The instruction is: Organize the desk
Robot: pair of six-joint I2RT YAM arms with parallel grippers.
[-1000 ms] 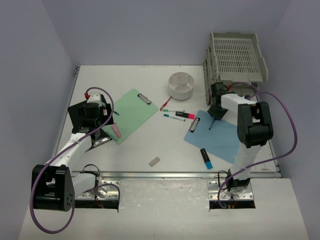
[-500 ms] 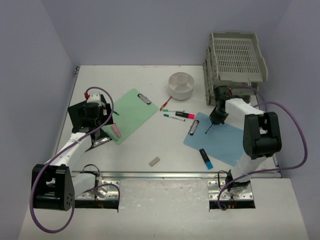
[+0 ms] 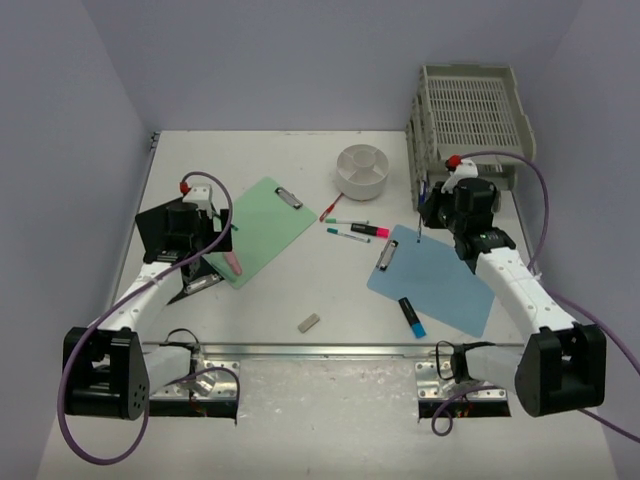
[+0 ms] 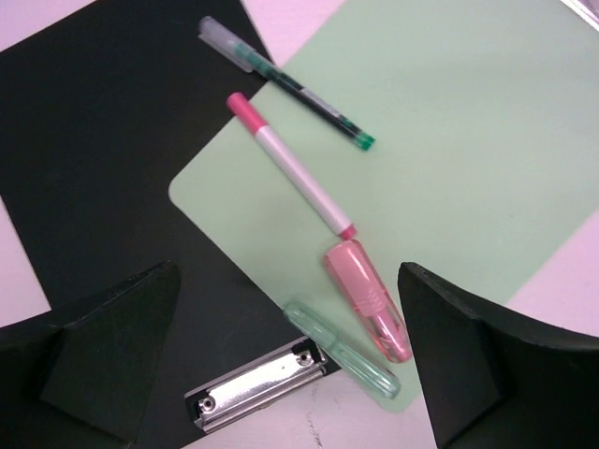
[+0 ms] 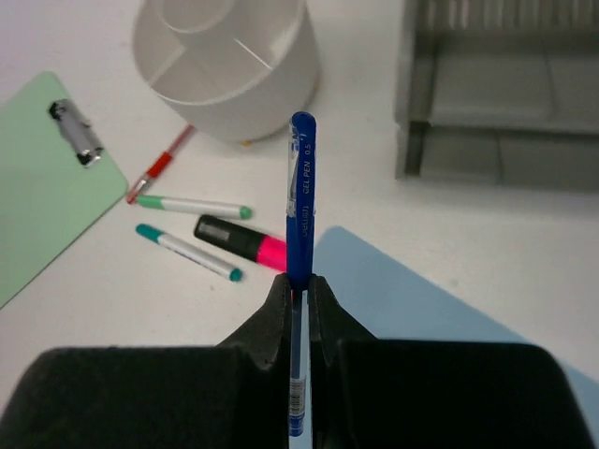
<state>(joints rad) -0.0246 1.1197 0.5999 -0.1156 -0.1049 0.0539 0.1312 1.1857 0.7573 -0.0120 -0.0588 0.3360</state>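
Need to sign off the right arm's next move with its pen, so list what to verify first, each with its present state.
1. Grip: right end effector shut on the blue gel pen: ok.
2. Target: white divided cup upright, top open: ok.
3. Path: markers between pen and cup lie flat on the desk: ok.
4. Clearance: left end effector open, empty, over the green clipboard, well apart from the right one: ok.
5. Nib: capped or exposed: cannot tell.
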